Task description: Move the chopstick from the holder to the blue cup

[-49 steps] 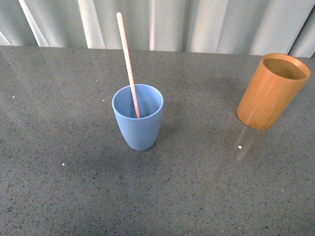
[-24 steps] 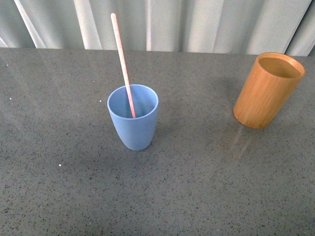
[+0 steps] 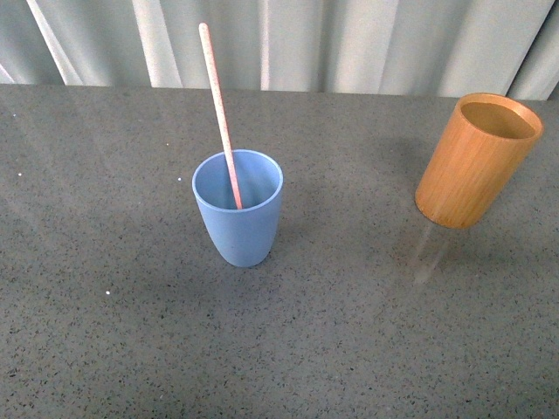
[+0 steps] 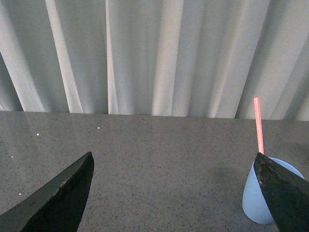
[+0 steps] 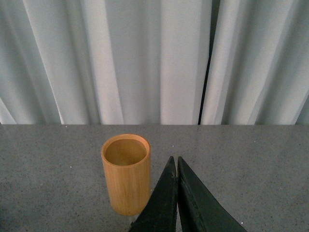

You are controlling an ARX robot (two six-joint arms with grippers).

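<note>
Chopstick (image 3: 220, 113) stands in the blue cup (image 3: 238, 209), its lower end inside against the cup's inner wall and its upper end leaning toward 11 o'clock, rising well above the rim into the line of the pale curtain (image 3: 349, 44) behind the counter (image 3: 332, 332). The blue cup sits upright a little toward 9 o'clock from the middle of the front view. The holder (image 3: 476, 161) stands upright well apart from the cup, out at 3 o'clock, and nothing shows inside its open mouth; a faint reflection of it lies on the glossy grey speckled counter just in front of its base.

Neither arm shows in the front view. In the left wrist view the left hand (image 4: 178, 193) has its two dark fingers (image 4: 58, 198) spread wide apart, gripping nothing; the blue cup (image 4: 256, 198) with the chopstick (image 4: 259, 125) shows beside one finger, partly hidden by it, and whether they touch cannot be told. In the right wrist view the right hand (image 5: 175, 174) has its fingers pressed together tip to tip with nothing between them, and the holder (image 5: 126, 174) stands just beside them on the counter, its hollow inside visible from above, the curtain hanging in folds behind
</note>
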